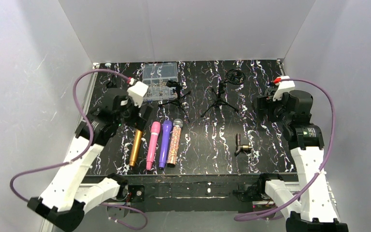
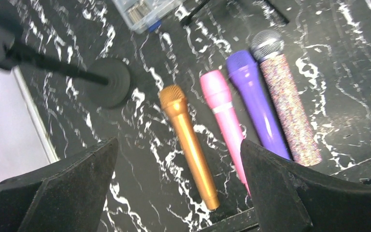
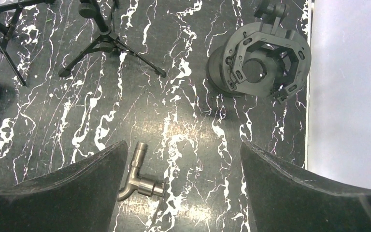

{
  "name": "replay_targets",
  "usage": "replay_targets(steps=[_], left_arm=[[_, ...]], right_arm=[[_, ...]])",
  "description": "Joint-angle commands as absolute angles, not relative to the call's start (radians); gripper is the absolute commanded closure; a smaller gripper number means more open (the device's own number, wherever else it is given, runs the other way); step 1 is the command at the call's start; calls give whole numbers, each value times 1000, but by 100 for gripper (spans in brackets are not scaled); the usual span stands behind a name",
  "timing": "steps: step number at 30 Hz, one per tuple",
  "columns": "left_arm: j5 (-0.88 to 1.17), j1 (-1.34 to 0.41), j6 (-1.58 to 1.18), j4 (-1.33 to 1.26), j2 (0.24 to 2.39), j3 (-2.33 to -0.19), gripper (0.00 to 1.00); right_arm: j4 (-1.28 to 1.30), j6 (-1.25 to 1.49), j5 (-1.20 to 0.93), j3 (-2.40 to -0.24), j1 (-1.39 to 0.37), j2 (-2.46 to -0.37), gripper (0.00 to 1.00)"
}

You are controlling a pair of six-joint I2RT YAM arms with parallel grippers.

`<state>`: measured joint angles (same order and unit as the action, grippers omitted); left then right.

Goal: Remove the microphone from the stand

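Note:
Several microphones lie side by side on the black marbled table: gold [image 1: 135,147] [image 2: 188,145], pink [image 1: 153,145] [image 2: 224,116], purple [image 1: 165,143] [image 2: 256,101] and glittery [image 1: 175,142] [image 2: 287,106]. Two black tripod stands [image 1: 176,96] [image 1: 220,99] rise behind them, the right one also in the right wrist view [image 3: 107,43]. I cannot tell whether either clip holds anything. My left gripper [image 1: 142,113] [image 2: 178,193] hovers open above the gold microphone's head end. My right gripper [image 1: 265,104] [image 3: 183,188] hangs open over the right side of the table, holding nothing.
A clear plastic box [image 1: 160,77] sits at the back left. A round-base stand [image 2: 108,82] stands by the left edge. A black shock mount [image 3: 263,63] is at the back right. A metal tap fitting [image 1: 242,145] [image 3: 137,174] lies near the front.

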<state>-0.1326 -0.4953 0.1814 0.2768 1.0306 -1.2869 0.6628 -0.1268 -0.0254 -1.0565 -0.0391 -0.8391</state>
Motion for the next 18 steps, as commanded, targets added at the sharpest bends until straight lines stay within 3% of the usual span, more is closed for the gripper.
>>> replay_targets(steps=[1,9,18], left_arm=[[-168,-412,165,309,883,-1163,1],[-248,-314,133,294,678,-1014,1],[-312,-258,126,382,576,-1036,1]], right_arm=[[670,-114,-7,-1065,-35,-796,5],[690,-112,-6,-1075,-33,-736,5],[704,-104,-14,-1116,-10,-658,5]])
